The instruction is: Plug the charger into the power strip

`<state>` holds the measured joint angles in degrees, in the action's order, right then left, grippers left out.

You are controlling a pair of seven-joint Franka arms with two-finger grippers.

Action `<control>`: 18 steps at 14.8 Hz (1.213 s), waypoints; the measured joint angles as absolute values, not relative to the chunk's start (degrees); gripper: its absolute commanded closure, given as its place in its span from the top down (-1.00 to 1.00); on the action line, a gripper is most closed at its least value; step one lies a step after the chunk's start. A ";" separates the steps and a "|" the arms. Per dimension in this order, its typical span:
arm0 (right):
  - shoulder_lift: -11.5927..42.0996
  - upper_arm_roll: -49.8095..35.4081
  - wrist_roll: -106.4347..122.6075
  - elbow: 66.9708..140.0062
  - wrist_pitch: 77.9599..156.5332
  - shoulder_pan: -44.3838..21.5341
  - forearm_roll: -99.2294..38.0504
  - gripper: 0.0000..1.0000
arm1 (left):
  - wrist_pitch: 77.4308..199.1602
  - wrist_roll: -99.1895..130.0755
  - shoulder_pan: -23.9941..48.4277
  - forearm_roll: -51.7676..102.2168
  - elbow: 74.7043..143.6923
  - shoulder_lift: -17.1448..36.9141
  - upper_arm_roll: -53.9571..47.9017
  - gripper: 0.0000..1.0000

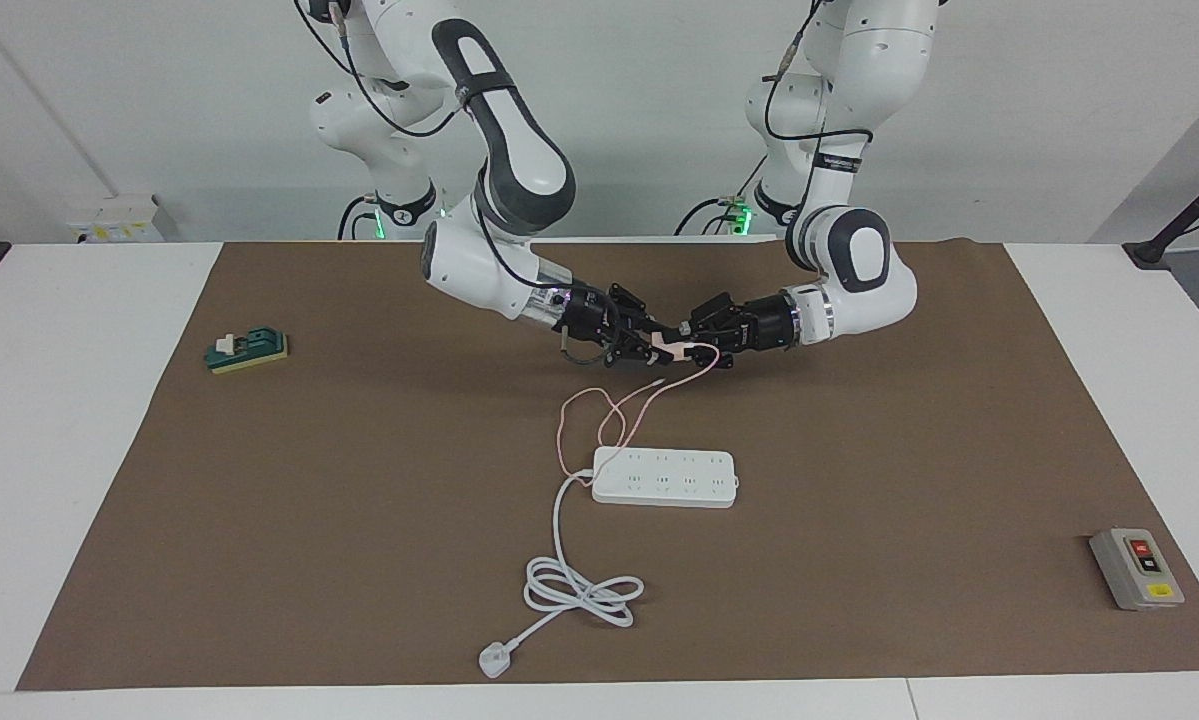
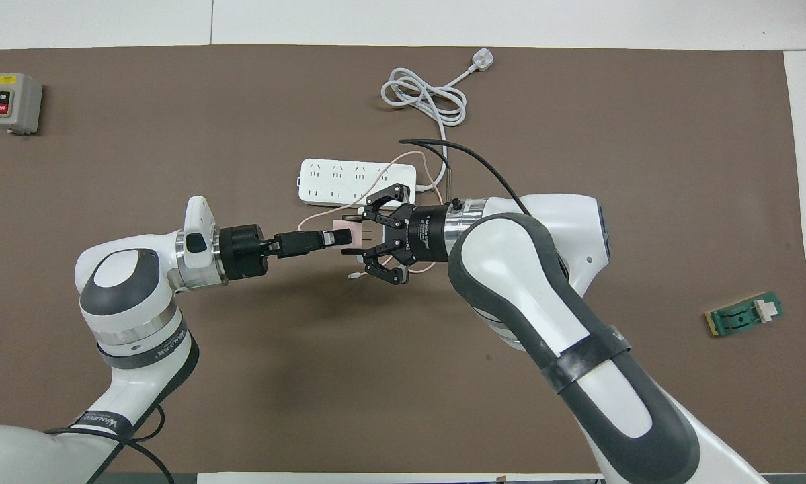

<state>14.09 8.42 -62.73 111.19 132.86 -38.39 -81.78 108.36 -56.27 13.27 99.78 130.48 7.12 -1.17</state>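
I see one brown mat (image 1: 859, 560) that covers most of the table, and all the objects lie on it. Two arms reach in over the middle of the mat and their grippers meet there in the air, tip to tip.

The left gripper (image 2: 339, 237) comes from the left arm's end. Its two fingers are closed together on the charger (image 2: 346, 232), one small pale pink cube, which it holds above the mat, over the bare strip on the robots' side of the power strip. The right gripper (image 2: 370, 236) faces it with its fingers about half open, closed on the cube's sides.

There is one power strip (image 1: 665, 477), a long white bar with two rows of sockets, flat near the centre of the mat. Its one thick white cord (image 1: 581, 590) runs away from the robots, makes a loose coil and ends in one white plug (image 1: 495, 661) near the mat's edge.

One thin pink cable (image 1: 609, 415) hangs from the charger and loops down across the power strip's end.

One grey box (image 1: 1136, 568) with red and black buttons lies toward the left arm's end. One small green block (image 1: 247, 351) lies toward the right arm's end.
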 measured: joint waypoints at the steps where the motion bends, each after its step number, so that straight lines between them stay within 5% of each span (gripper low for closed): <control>1: 14.09 8.42 -62.73 111.20 132.87 -38.39 -81.78 0.99 | 108.36 -56.28 13.28 99.79 130.48 7.12 -1.18 -1.00; 11: 14.05 8.66 -62.50 111.37 132.89 -37.92 -80.09 1.00 | 108.47 -57.02 13.15 99.94 129.59 6.94 -0.48 -1.00; 18: 13.24 8.99 -57.20 111.07 132.74 -30.68 -61.28 1.00 | 108.86 -37.53 9.95 85.26 119.71 3.72 2.98 -1.00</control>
<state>13.24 8.99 -57.20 111.07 132.74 -30.68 -61.28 108.86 -37.53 9.95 85.26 119.71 3.72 2.98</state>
